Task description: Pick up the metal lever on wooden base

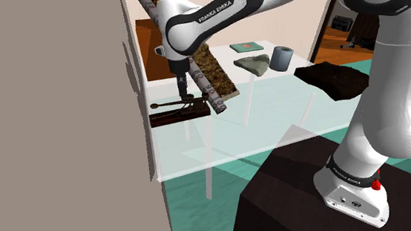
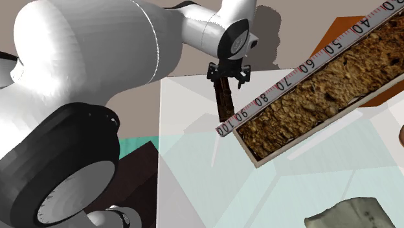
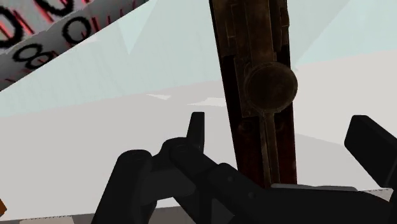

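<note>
Shows the claw (image 1: 186, 86) hanging straight over the metal lever on wooden base (image 1: 178, 111), fingers (image 3: 196, 129) spread apart and touching nothing, presumably aligned to straddle the narrow base before closing. Places the lever directly beneath and between the fingers, on the pale tabletop (image 1: 270, 123), with a scale-edged tray (image 1: 214, 73) just beside the claw. Presents a long dark brown base, a dark metal arm and a round knob (image 3: 270, 89).

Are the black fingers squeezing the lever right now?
No, the fingers stand apart with the lever between them, untouched.
</note>
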Tool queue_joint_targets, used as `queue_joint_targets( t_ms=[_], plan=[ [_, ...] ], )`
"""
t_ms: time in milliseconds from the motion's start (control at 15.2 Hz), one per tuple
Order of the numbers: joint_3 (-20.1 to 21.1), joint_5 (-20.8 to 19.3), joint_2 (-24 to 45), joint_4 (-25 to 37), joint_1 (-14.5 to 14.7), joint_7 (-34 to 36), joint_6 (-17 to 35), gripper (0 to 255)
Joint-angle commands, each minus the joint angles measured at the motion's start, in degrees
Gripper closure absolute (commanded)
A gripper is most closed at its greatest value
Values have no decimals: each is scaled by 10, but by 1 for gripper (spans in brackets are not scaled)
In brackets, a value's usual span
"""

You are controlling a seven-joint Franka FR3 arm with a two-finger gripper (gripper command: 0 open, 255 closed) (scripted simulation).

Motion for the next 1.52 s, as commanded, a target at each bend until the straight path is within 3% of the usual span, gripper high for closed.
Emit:
queue_joint_targets(
  t_ms=[0,528,594,1188,1452],
  plan=[
    [2,-1,13,6,1,-6,9,0],
    [1,-4,34,-17,2,-2,53,0],
    [1,-4,33,-17,2,-2,52,255],
    [1,-4,34,-17,2,-2,53,255],
    [1,-2,21,-4,1,-4,26,255]
  ],
)
